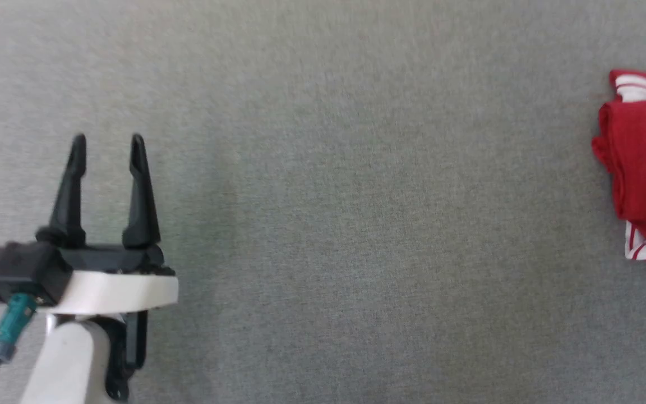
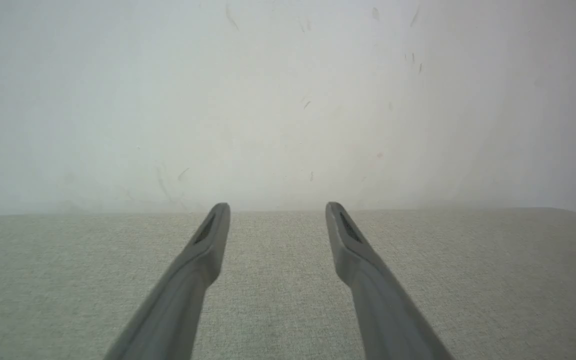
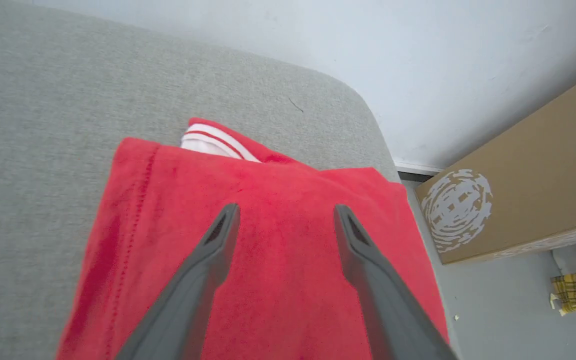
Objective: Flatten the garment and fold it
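Garment (image 1: 645, 163) folded at grey surface's (image 1: 356, 224) right edge, by its rounded corner. Left gripper (image 1: 107, 140) spread wide, holding nothing, open surface all round. Right gripper (image 3: 286, 212) spread wide over garment, gripping nothing.

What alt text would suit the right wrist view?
A folded red garment with a white striped sleeve peeking out lies on a grey fabric surface, behind the right gripper, its dark fingers open. A cardboard box stands by the white wall.
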### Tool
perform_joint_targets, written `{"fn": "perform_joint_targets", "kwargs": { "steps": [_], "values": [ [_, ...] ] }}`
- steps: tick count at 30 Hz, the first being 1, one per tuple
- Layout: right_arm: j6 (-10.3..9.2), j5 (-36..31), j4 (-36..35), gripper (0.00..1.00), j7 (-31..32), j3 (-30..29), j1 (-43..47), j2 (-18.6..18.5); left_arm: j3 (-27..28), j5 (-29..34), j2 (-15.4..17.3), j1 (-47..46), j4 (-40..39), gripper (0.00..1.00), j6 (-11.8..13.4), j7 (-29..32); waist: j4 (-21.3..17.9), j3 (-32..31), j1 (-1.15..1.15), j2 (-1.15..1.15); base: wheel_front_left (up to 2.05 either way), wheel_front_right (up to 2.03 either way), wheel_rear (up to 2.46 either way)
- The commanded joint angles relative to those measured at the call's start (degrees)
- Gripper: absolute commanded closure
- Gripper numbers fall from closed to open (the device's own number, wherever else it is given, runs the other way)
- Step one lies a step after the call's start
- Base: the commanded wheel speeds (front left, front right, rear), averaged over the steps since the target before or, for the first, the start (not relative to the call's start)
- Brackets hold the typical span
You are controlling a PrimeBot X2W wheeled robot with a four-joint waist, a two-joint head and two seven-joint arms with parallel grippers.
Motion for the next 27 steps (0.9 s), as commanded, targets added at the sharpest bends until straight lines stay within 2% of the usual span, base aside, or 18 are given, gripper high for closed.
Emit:
{"fn": "perform_joint_targets", "kwargs": {
  "steps": [1, 9, 15, 21, 27],
  "values": [
    [-0.11, 0.5, -1.5, 0.0, -1.4, 0.8, 2.1, 2.4, 0.5, 0.9, -0.9, 1.4, 0.8, 0.0, 0.0, -0.3, 1.8, -6.0, 0.01, -0.01, 0.0, 0.0, 0.0],
    [-0.11, 0.0, -9.0, 0.0, -9.9, 4.3, 8.7, 10.7, 3.4, 3.1, -3.8, 6.0, 1.1, 0.0, 1.3, -0.3, 2.7, -15.0, 0.01, -0.01, 0.0, 0.0, 0.0],
    [-0.11, -1.2, -11.4, 0.0, -15.4, 3.8, 11.8, 14.9, 4.4, 4.6, -4.9, 9.3, 0.7, 0.0, 0.1, -0.3, 2.9, -19.0, 0.01, -0.01, 0.0, 0.0, 0.0],
    [-0.11, -2.5, -8.5, 0.0, -18.6, 4.7, 16.2, 18.7, 3.9, 5.1, -5.9, 14.1, 3.7, 0.0, -1.0, -0.3, 2.4, -22.9, 0.01, -0.01, 0.0, 0.0, 0.0],
    [-0.11, -3.9, -4.5, 0.0, -22.1, 4.2, 19.7, 20.4, 2.5, 5.7, -7.2, 18.0, 7.5, 0.0, -2.1, -0.3, 2.5, -25.9, 0.01, -0.01, 0.0, 0.0, 0.0]
  ]
}}
